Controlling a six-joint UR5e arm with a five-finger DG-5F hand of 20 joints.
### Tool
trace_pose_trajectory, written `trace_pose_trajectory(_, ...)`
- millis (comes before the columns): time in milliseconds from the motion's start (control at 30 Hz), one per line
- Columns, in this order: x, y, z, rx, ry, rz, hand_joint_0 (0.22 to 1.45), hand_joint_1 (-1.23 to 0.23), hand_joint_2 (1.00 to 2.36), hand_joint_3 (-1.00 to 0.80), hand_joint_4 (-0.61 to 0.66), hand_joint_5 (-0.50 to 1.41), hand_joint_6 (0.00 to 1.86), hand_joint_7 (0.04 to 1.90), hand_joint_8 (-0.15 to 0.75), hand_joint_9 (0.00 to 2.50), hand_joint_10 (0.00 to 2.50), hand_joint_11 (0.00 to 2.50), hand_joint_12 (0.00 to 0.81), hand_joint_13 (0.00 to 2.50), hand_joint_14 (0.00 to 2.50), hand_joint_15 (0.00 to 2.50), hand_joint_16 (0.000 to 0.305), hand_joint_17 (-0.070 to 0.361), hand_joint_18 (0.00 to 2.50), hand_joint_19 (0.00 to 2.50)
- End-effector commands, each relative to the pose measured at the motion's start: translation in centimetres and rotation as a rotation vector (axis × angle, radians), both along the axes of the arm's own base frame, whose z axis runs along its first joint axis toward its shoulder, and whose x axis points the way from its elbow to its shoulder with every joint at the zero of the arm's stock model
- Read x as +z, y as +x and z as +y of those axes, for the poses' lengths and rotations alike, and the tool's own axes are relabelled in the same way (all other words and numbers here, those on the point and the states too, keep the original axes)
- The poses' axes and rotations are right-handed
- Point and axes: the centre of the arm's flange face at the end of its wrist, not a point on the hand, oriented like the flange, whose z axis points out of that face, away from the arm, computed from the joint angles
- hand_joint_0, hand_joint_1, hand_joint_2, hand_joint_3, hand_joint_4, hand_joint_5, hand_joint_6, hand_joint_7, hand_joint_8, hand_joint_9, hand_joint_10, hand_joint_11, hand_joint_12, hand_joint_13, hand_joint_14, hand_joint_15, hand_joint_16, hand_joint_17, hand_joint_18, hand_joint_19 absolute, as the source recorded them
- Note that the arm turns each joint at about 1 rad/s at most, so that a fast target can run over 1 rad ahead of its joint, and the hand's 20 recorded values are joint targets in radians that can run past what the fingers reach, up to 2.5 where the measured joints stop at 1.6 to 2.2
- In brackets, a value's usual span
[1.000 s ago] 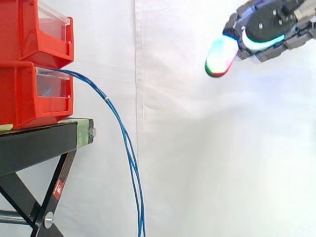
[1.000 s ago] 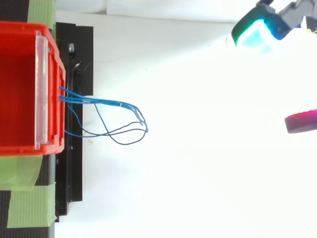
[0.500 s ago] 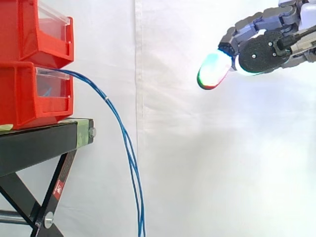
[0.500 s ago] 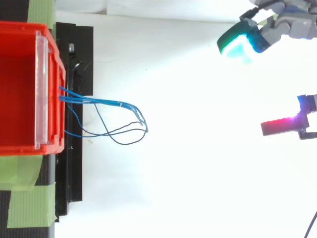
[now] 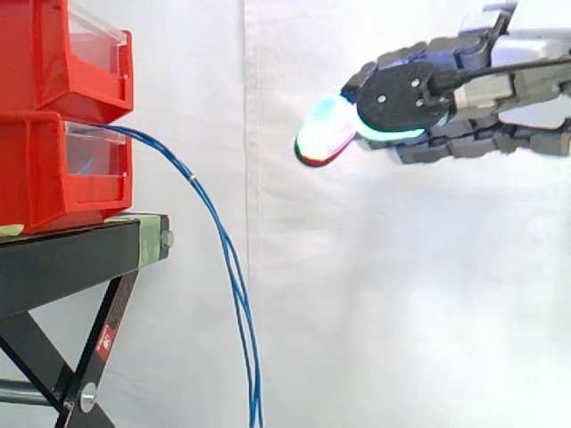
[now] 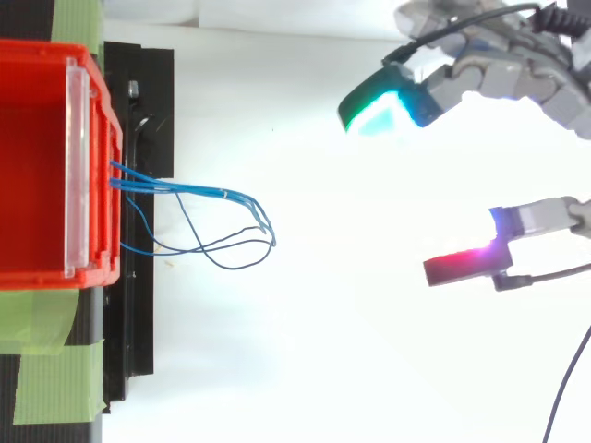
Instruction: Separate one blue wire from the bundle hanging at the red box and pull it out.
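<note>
A bundle of thin blue wires [image 5: 223, 250] leaves the front of the lower red box [image 5: 62, 169] and hangs in an arc down past the black stand [image 5: 80, 254]. From above, the blue wires [image 6: 222, 221] fan out from the red box [image 6: 55, 166] to the right. My hand [image 5: 455, 89] comes in from the right, high and well clear of the wires. Its fingers are straight and spread, with nothing between them. One glowing fingertip [image 6: 374, 106] points toward the box, and the thumb's red pad [image 6: 457, 266] stands apart from it.
A second red box [image 5: 62, 53] is stacked on the lower one. Green tape [image 6: 46, 360] lies on the stand's top. A white curtain [image 5: 357, 312] backs the scene, with open space between the hand and the wires.
The hand has moved left toward the wires and slightly down, showing more of itself in both views. The wires have not moved.
</note>
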Motion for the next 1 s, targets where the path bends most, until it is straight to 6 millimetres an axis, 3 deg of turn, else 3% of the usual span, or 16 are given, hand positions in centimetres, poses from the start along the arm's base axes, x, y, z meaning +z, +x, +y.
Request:
trace_pose_trajectory(0,-2.3,1.4,0.1,0.001,0.049,-0.038,0.54,-0.71,1.00,-0.50,0.20,-0.20,0.50,0.85,0.230,0.22,0.00,0.00,0.347,0.09,0.00,0.07,0.062,0.139,0.00,0.06)
trace_pose_trajectory(200,-3.4,2.6,0.3,0.006,0.103,-0.115,0.54,-0.70,1.00,-0.50,0.20,-0.20,0.50,0.86,0.230,0.23,0.00,0.00,0.347,0.10,0.00,0.07,0.062,0.139,0.00,0.06)
trace_pose_trajectory(967,-5.4,3.4,-1.0,-0.087,0.099,-0.114,0.54,-0.71,1.00,-0.50,0.22,-0.19,0.50,0.84,0.238,0.27,0.00,0.00,0.352,0.15,0.00,0.06,0.061,0.138,0.01,0.06)
